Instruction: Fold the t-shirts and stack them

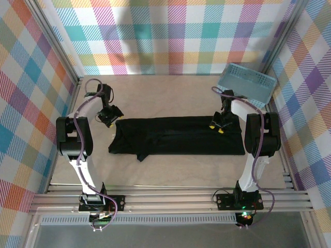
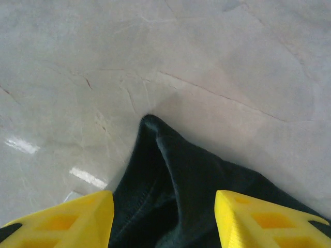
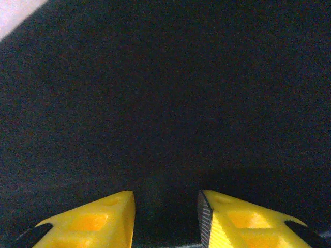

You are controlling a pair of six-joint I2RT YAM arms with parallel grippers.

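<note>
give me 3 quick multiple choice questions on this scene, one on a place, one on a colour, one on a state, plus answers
1. Where is the basket?
A. far right corner of the table
B. near left corner
C. middle of the near edge

2. What colour is the t-shirt?
A. white
B. black
C. red

3. How do the jaws of the left gripper stand?
A. shut tight
B. apart, cloth between them
C. clamped on the basket

Answers:
1 A: the top view shows it in the far right corner.
2 B: the cloth is black in every view.
3 B: the left wrist view shows the yellow fingers apart around a shirt corner.
</note>
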